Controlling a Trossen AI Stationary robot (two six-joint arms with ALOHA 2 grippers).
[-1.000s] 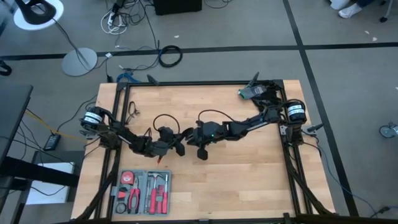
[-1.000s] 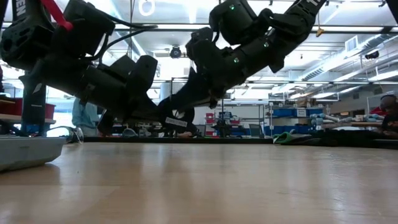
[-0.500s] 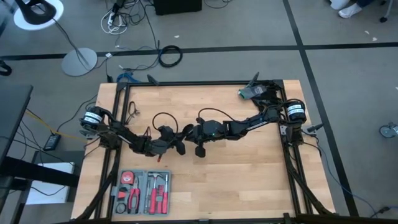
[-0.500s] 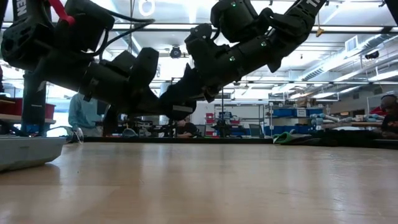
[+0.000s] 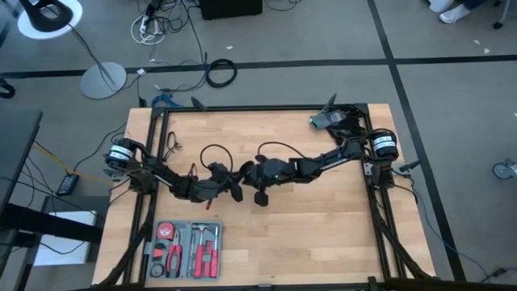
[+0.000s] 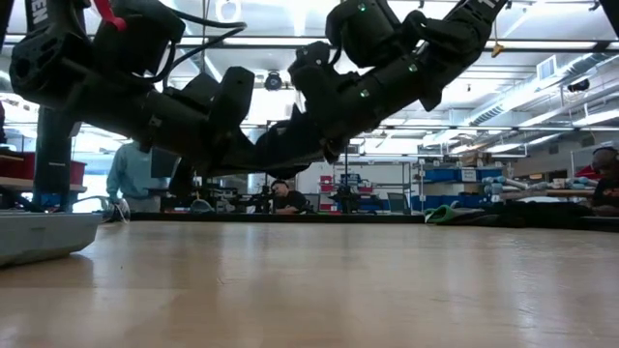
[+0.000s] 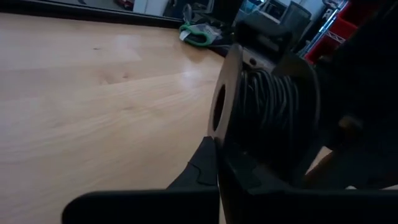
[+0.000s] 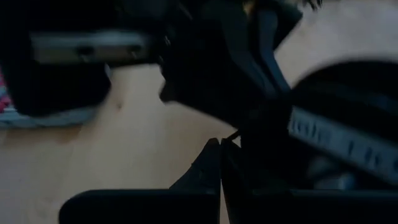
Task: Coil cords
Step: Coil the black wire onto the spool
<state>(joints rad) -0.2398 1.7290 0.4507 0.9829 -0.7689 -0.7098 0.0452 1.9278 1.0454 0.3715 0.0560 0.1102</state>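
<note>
The wooden table (image 5: 323,226) takes up most of the floor here, and both dark arms reach in from its two sides to meet just left of its middle. They are held up off the wood; from table level there is clear air beneath them, which I take to be so the cord can hang and swing freely while it is wound.

The right arm stretches in from the far right corner, its right gripper (image 5: 249,175) nosed up against the left one. Its fingers are closed tight together. Its own camera shows only dark shapes pressed close, so I cannot tell what, if anything, is pinched between them.

The left arm comes in low from the left edge. The left gripper (image 5: 230,185) is likewise closed right down, and from its wrist a round spool (image 7: 264,115) with cord wrapped round its middle sits right against the fingers. It looks as if the gripper clamps that spool by its edge, keeping it steady so the other arm can lay turns on.

A loop of the arm's own cable (image 5: 212,151) arcs up and back behind the left gripper, slack, lying above the boards.

A tool tray (image 5: 186,247) sits near the front left edge, well apart from the work.
</note>
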